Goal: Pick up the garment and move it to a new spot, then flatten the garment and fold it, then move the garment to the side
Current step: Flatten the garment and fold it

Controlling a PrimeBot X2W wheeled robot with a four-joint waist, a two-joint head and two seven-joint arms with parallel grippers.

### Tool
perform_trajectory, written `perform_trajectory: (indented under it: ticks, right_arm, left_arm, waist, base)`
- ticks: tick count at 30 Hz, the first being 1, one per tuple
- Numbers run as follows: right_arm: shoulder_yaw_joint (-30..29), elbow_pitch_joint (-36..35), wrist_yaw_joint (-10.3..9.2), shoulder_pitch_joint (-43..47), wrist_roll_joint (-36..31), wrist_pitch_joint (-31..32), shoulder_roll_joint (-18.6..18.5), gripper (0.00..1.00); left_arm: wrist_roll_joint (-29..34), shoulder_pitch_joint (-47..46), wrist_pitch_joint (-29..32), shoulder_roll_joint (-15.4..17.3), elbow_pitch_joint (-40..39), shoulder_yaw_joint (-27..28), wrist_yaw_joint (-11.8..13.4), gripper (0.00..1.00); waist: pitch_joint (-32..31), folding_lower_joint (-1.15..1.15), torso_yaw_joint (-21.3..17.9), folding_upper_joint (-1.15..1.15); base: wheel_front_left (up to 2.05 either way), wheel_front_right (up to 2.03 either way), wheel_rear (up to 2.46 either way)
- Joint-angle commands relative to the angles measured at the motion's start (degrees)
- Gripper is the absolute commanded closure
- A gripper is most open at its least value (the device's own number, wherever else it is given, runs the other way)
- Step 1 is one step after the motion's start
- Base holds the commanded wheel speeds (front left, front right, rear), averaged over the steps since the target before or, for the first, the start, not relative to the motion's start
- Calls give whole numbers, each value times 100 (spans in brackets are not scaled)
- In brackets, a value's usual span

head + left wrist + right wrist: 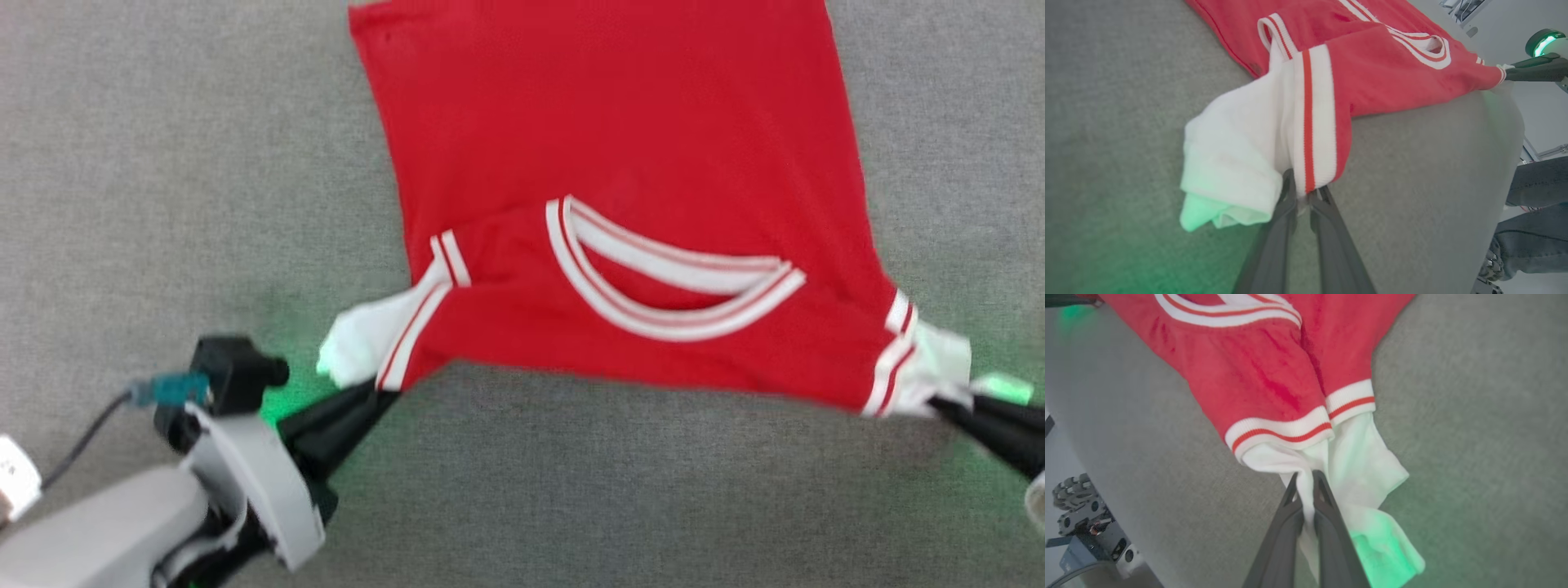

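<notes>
The garment is a red top with white sleeves and striped trim, spread over the grey table with its collar facing me. My left gripper is shut on the striped trim beside the white left sleeve. On the other side my right gripper is shut on the white right sleeve. The near edge of the garment hangs stretched between the two grippers, a little above the table. In the right wrist view the sleeve fabric of the garment is pinched between the fingers. No emblem is visible.
The grey felt table runs all around the top. In the left wrist view a person's legs in jeans stand past the table's edge. The right wrist view shows a wheeled base below the table's near edge.
</notes>
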Motion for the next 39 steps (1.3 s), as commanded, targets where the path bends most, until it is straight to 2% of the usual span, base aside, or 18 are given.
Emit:
perform_trajectory:
  ticks: [1,13,16,22,23,24,25,26,27,31,39]
  right_arm:
    - [-48,-81,-8,171,28,35,-57,100]
    - [-380,-1035,-8,1463,161,437,-492,100]
    - [-570,-1026,-8,1624,93,452,-396,100]
    - [-907,-881,-8,1792,-260,726,-28,100]
    - [-928,-873,-8,1847,-321,788,29,97]
    - [-977,-856,-8,1870,-394,841,84,88]
    - [-1060,-836,-8,1882,-465,865,141,56]
    - [-1128,-826,-8,1920,-490,902,191,20]
    - [-1185,-833,-8,1981,-507,935,233,0]
    - [-1537,-947,-8,2190,-572,1042,240,0]
    - [-2902,-1424,-8,2389,213,921,-343,0]
  left_arm:
    - [67,170,-12,74,-80,-21,57,100]
    - [257,1054,-74,771,-1394,10,757,100]
    - [312,1096,-76,784,-1500,23,891,100]
    - [385,1071,-18,611,-1366,21,932,100]
    - [403,1074,-6,587,-1335,20,934,100]
    - [410,1082,9,563,-1308,18,932,100]
    - [424,1092,5,545,-1284,17,933,100]
    - [438,1103,4,525,-1267,16,938,100]
    - [467,1112,11,507,-1246,17,950,100]
    - [469,1176,-1,456,-1209,16,963,100]
    - [559,1247,-45,309,-1245,106,971,100]
  waist:
    - [-30,0,10,0]
    - [-141,0,81,0]
    - [-117,0,108,0]
    - [-136,0,118,0]
    - [-142,0,119,0]
    - [-149,0,122,0]
    - [-152,0,121,0]
    - [-157,0,118,0]
    - [-164,0,115,0]
    - [-209,0,102,0]
    - [-267,0,255,0]
  base:
    - [0,0,0]
    - [0,0,0]
    - [0,0,0]
    - [0,0,0]
    - [0,0,0]
    - [0,0,0]
    - [0,0,0]
    - [0,0,0]
    - [0,0,0]
    - [0,0,0]
    - [0,0,0]
